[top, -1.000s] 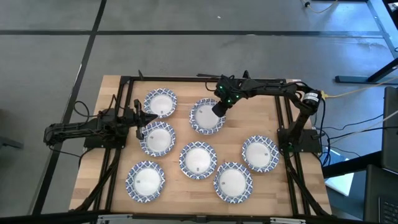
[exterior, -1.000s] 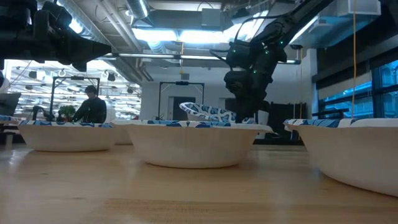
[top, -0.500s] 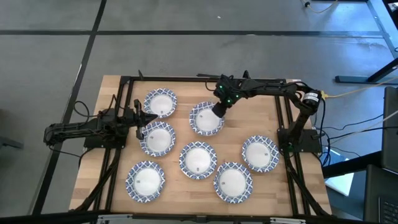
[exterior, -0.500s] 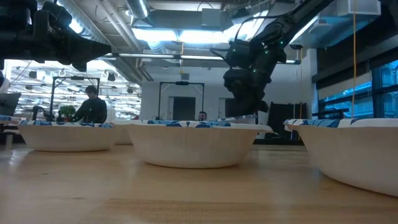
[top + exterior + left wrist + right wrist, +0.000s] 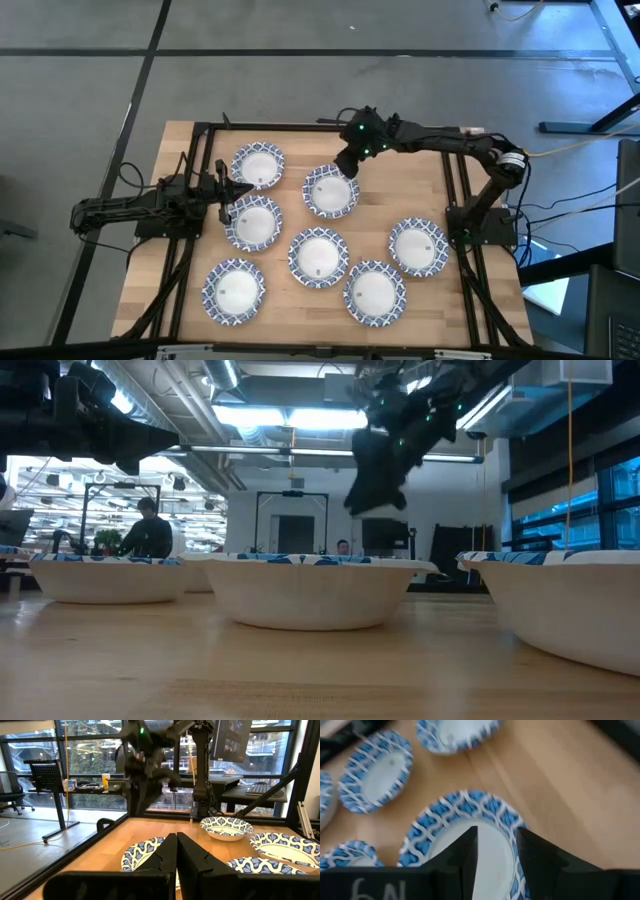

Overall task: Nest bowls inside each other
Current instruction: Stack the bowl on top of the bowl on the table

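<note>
Several bowls with white centres and blue-patterned rims rest on their bases on the wooden table. My right gripper hangs open above the far rim of the middle far bowl, clear of it; its own view looks down between its fingers on that bowl. In the low view the right gripper is well above the bowl rims. My left gripper waits shut at the table's left, between the far left bowl and the bowl nearer to it; its fingers are together.
More bowls stand toward the near side. A black frame borders the table. Bare wood lies at the far right. In the room behind sits a person.
My right gripper has opened and let go of the middle far bowl, whose raised, tilted rim has dropped level out of the low view. The gripper has then risen and drawn a little toward the far edge.
</note>
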